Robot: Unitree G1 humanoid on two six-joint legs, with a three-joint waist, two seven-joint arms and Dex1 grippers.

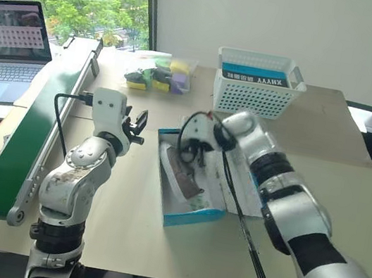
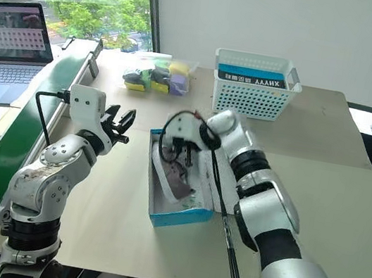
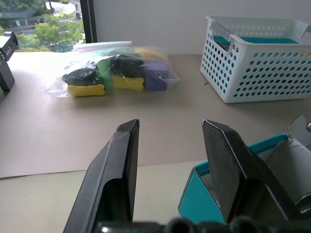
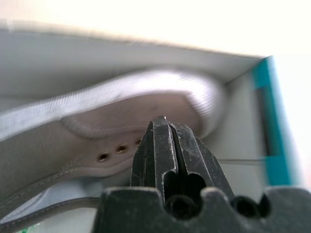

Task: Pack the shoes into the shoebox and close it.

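Mid-frame, a grey-beige canvas sneaker (image 2: 174, 176) lies inside the open blue shoebox (image 2: 183, 218). It looks light and floppy, best pinched at its stiffer heel collar. The right gripper (image 4: 167, 127) hovers over it, fingers pressed together; the left gripper (image 3: 170, 160) is spread, empty.
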